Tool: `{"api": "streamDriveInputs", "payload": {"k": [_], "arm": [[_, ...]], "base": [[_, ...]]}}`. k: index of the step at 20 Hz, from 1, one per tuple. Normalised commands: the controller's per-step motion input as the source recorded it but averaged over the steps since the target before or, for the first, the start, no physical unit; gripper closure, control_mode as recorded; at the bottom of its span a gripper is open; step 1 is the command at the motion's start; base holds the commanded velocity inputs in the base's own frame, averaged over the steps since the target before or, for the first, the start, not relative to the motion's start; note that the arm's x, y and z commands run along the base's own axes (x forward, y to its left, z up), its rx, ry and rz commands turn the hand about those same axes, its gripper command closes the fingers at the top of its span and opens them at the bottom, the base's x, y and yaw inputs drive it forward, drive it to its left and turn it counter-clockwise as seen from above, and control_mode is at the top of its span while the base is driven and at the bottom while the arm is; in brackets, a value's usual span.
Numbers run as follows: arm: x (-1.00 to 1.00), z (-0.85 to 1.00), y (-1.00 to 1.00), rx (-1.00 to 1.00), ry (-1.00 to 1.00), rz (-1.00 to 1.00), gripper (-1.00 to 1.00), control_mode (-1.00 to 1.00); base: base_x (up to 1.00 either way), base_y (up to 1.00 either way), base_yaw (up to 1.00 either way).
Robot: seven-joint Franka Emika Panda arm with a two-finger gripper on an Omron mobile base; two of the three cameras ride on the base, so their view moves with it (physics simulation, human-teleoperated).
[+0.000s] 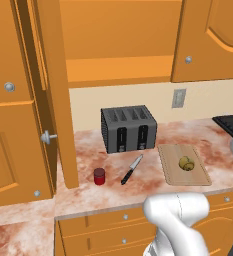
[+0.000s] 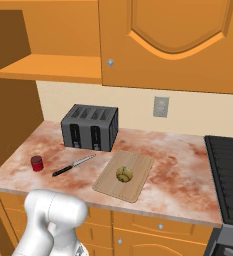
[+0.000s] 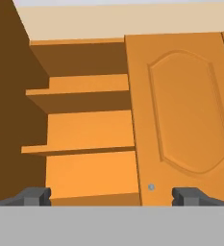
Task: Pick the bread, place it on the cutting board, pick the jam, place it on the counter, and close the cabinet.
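The bread (image 1: 187, 163) (image 2: 124, 173), a small yellow-brown roll, lies on the tan cutting board (image 1: 198, 175) (image 2: 110, 187). The red jam (image 1: 99, 176) (image 2: 37, 163) jar stands upright on the marbled counter (image 1: 88, 195) (image 2: 178, 175), left of a knife. The cabinet (image 3: 89, 129) has its left door (image 1: 55, 75) swung out, baring its shelves (image 2: 53, 67); its right door (image 3: 185, 110) (image 2: 173, 40) is shut. My gripper (image 3: 112, 197) is open and holds nothing, facing the cabinet front with the bare shelves to its left and the shut door's knob (image 3: 151, 187) just right of centre.
A dark toaster (image 1: 129, 128) (image 2: 90, 127) stands at the back of the counter. A black-handled knife (image 1: 132, 169) (image 2: 73, 165) lies between jar and board. A stove (image 2: 228, 175) borders the counter on the right. A wall outlet (image 1: 178, 98) is above the board.
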Motion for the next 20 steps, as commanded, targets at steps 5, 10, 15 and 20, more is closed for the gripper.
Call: {"api": "streamDriveInputs", "payload": {"k": [5,10,15,20], "arm": [[-0.44,0.00,0.22,0.00,0.00,0.00,-1.00,-1.00],[-0.35,0.00,0.33,0.00,0.00,0.00,-1.00,-1.00],[-0.28,0.00,0.26,0.00,0.00,0.00,-1.00,-1.00],[-0.20,-0.04,0.26,0.00,0.00,0.00,-1.00,-1.00]], "base": [[0.00,0.00,0.00],[0.00,0.00,0.00],[0.00,0.00,0.00],[0.00,0.00,0.00]]}}
